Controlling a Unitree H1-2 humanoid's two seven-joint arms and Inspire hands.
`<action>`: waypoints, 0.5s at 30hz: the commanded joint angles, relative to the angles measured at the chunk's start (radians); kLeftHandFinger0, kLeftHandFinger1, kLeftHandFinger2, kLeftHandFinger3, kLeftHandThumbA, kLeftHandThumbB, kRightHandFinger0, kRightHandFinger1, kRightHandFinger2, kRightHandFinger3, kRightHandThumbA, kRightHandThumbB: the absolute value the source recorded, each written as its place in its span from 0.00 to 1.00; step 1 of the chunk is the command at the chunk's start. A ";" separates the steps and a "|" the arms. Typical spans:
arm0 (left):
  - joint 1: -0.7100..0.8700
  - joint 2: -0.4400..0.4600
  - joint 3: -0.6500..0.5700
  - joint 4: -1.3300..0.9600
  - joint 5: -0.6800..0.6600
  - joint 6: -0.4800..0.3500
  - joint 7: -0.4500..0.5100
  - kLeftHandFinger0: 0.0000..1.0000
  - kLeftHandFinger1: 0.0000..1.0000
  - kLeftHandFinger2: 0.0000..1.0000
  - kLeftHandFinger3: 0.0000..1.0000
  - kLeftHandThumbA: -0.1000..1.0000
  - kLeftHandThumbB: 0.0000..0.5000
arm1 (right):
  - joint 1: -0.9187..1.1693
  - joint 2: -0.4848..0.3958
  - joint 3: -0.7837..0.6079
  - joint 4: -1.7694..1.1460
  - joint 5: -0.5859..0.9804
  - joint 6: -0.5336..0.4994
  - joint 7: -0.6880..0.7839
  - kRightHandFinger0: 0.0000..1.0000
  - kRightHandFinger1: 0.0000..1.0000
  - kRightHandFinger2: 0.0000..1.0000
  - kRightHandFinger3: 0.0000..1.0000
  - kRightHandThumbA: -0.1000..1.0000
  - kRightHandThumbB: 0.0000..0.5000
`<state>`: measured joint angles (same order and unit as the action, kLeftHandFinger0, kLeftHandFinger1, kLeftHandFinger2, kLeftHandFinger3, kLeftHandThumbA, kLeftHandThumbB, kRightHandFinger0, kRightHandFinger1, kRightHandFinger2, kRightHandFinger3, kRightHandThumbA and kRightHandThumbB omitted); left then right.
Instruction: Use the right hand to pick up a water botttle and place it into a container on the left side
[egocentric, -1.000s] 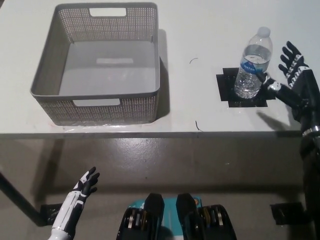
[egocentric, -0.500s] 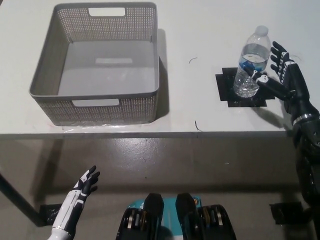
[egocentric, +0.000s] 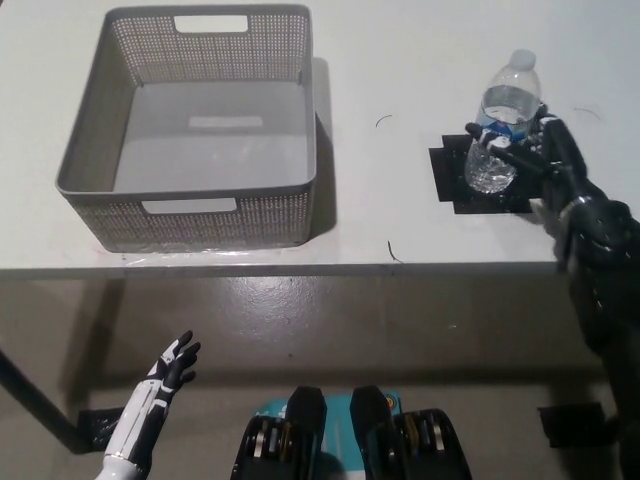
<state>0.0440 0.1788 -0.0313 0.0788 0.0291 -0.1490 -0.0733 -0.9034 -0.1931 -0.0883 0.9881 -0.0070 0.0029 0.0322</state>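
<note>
The clear plastic water bottle (egocentric: 498, 128) stands on a black tape square (egocentric: 484, 182) at the table's three o'clock. The black right hand (egocentric: 535, 150) is still open around its labelled middle. It is probably light, slippery and crushable. The white left hand (egocentric: 172, 366) hangs open at seven o'clock.

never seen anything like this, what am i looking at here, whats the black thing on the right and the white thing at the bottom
This is a single view from a camera on a humanoid robot's head, looking steeply down at a white table. The black thing is the robot's right hand, with its fingers still open around a clear water bottle that stands upright on a patch of black tape. The white thing is its left hand, resting open below the table edge and holding nothing. On the left of the table sits a grey basket with handle slots; nothing shows inside it. The bottle is meant to go in there.
</note>
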 joint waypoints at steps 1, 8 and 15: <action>-0.004 -0.003 0.012 -0.042 -0.027 -0.038 -0.011 1.00 1.00 1.00 1.00 1.00 0.34 | -0.257 0.021 0.006 0.271 0.009 -0.126 -0.022 1.00 1.00 1.00 1.00 0.92 1.00; -0.023 -0.002 0.009 -0.023 -0.037 -0.054 -0.021 1.00 1.00 1.00 1.00 1.00 0.34 | -0.369 0.080 0.003 0.408 -0.020 -0.135 -0.335 0.02 0.04 0.22 0.20 0.05 0.68; -0.020 0.005 0.013 -0.041 -0.050 -0.037 -0.028 1.00 1.00 1.00 1.00 1.00 0.30 | -0.369 0.116 -0.031 0.406 0.017 -0.236 -0.386 0.00 0.04 0.53 0.49 0.00 0.23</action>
<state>0.0391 0.1788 -0.0309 0.0788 0.0148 -0.1509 -0.0794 -1.1501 -0.1010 -0.0956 1.3944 -0.0075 -0.0637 -0.1663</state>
